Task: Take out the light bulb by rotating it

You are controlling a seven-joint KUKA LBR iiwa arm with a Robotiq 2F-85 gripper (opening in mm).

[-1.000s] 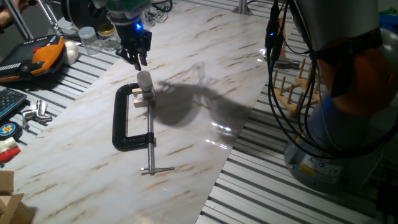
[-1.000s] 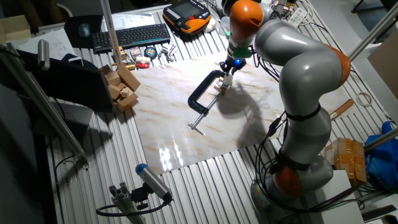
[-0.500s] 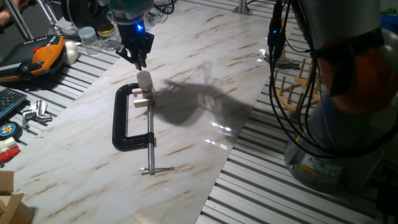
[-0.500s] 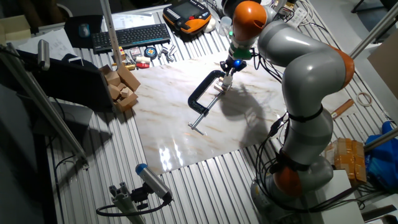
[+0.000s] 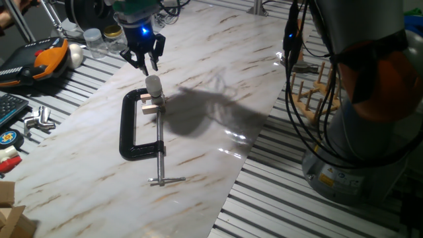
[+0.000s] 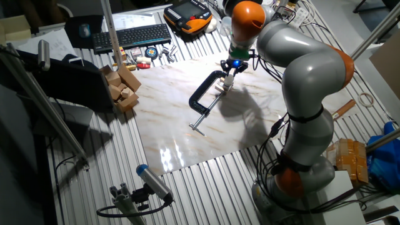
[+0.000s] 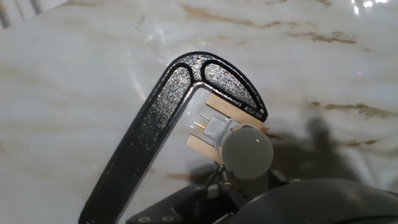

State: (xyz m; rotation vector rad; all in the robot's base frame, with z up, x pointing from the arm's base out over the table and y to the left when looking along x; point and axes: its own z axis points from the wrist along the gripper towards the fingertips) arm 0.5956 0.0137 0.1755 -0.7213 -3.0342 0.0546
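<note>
Pincer (image 5: pixel 145 61) hangs just above and behind the light bulb (image 5: pixel 153 84), fingers spread apart and holding nothing; no contact with the bulb in either fixed view; hand view doesn't show the fingertips, only dark housing at the bottom edge, with the bulb's frosted dome (image 7: pixel 247 153) below centre and right of it; bulb stands upright, its short silvery base in a small socket with two pins, socket pinched between two wooden blocks (image 5: pixel 151 105) in the mouth of the black C-clamp (image 5: pixel 135 135); clamp lies flat on the marble-pattern bench (image 5: pixel 218 73), its screw handle pointing at the near edge; judgement: approach/align step, unscrewing not started, bulb still fully seated; next move calls for coming straight down so the open fingers straddle the dome, centring on the bulb axis, closing gently on the glass, then twisting about the vertical while easing up; risks: off-centre grip slips on the round glass, too much squeeze cracks it; farther back, clear jars (image 5: pixel 93 41) and an orange-and-black tool (image 5: pixel 39 58) on the slatted surface, well apart from the work.
</note>
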